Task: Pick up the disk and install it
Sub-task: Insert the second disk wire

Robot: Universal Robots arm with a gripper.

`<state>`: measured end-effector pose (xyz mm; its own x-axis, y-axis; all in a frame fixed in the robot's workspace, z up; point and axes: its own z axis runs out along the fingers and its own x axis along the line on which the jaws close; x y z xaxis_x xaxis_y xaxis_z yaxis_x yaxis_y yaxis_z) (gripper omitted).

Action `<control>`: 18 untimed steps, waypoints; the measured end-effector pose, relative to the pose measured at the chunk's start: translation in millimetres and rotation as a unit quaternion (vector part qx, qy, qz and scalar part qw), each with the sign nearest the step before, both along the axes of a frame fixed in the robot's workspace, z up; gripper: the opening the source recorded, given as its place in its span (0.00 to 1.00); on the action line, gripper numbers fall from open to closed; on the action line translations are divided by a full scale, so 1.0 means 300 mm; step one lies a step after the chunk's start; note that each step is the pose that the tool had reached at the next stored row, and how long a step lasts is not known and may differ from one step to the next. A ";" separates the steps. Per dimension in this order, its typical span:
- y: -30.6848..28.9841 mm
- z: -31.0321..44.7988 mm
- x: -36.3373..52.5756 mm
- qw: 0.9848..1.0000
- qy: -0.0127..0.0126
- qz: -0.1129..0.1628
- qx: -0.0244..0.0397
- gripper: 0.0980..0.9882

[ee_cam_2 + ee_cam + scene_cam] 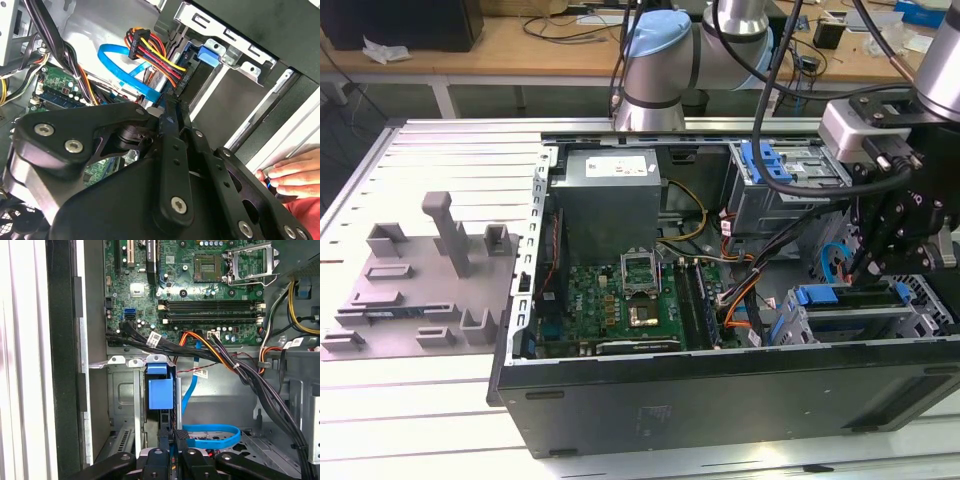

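Observation:
The disk [160,390] sits edge-on in the lower drive cage [122,395] of the open computer case, its blue plastic frame end facing out. In the exterior view the disk [817,296] lies in that cage at the case's near right corner. My gripper [167,415] reaches down into the case with its fingertips nearly together, at the lower drive cage by the blue cable. Something thin is between them. In the second wrist view the gripper [172,102] narrows to a nearly closed point beside the cage.
A blue flat cable [210,435] and black cable bundles [250,380] run close to the gripper. A person's hand [290,175] is out beyond the case. An upper drive cage [790,170], the motherboard [620,300] and a grey fixture [420,280] are in the exterior view.

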<state>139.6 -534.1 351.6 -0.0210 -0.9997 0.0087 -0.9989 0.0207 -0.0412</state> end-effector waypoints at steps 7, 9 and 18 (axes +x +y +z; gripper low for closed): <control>0.001 -0.007 0.000 1.000 0.000 0.000 0.000 0.07; 0.002 -0.009 0.000 1.000 0.000 0.000 0.000 0.07; 0.002 -0.016 0.000 1.000 0.000 0.000 0.000 0.07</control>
